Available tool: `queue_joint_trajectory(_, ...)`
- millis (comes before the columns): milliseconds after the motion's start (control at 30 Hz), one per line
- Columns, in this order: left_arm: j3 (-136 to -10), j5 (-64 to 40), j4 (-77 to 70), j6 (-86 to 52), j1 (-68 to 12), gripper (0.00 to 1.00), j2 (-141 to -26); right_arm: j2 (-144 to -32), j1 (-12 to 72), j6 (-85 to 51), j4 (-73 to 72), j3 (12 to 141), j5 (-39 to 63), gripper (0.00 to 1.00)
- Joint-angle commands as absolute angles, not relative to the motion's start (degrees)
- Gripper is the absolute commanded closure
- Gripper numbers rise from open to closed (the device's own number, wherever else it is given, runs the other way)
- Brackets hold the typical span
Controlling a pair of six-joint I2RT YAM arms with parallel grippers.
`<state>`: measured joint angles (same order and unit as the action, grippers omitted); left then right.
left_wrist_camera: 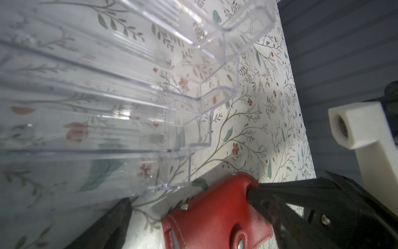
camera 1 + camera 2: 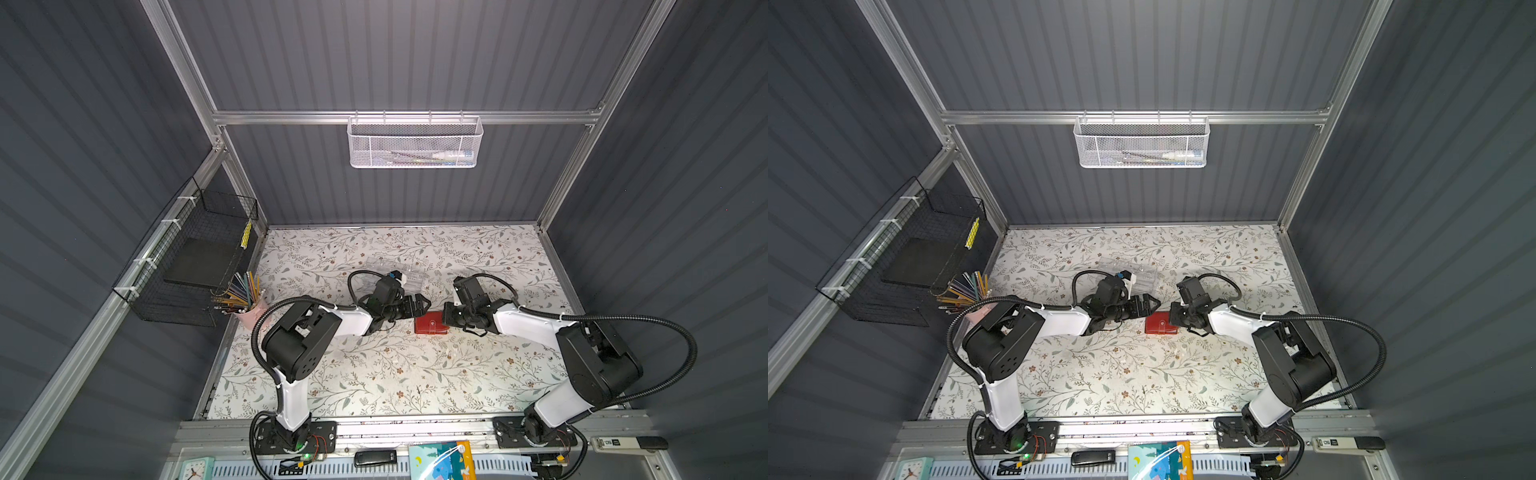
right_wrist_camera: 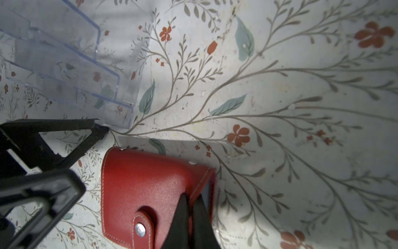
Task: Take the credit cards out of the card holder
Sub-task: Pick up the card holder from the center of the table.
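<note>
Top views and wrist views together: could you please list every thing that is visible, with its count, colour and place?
card holder: 1, red, on the table between the two tools.
credit cards: none visible.
organizer: 1, clear, on the table behind the card holder.
cup of pencils: 1, pink, table's left edge.
wire basket: 1, black, left wall.
mesh basket: 1, white, back rail.
clock: 1, teal, front ledge.
stick: 1, black, front ledge.
packet: 1, multicoloured, front ledge.
table: 1, floral cover.
left tool: 1, black, open, beside the card holder.
right tool: 1, black, shut on the card holder's edge.
</note>
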<state>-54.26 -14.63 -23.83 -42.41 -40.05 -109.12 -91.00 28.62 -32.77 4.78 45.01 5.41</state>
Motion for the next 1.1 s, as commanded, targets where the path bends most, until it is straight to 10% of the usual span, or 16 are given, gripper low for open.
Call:
queue_joint_trajectory(0, -56.71, -13.88, -22.67, -41.12, -40.25, 0.0, -110.88, -89.56, 27.13, -31.16, 7.74, 44.95, 4.9, 0.99)
queue_joint_trajectory(1067, -50.62, -37.2, -34.67, -37.14, -35.29, 0.0, -104.15, -81.12, 25.91, -18.64, 19.12, 57.57, 14.69, 1.0)
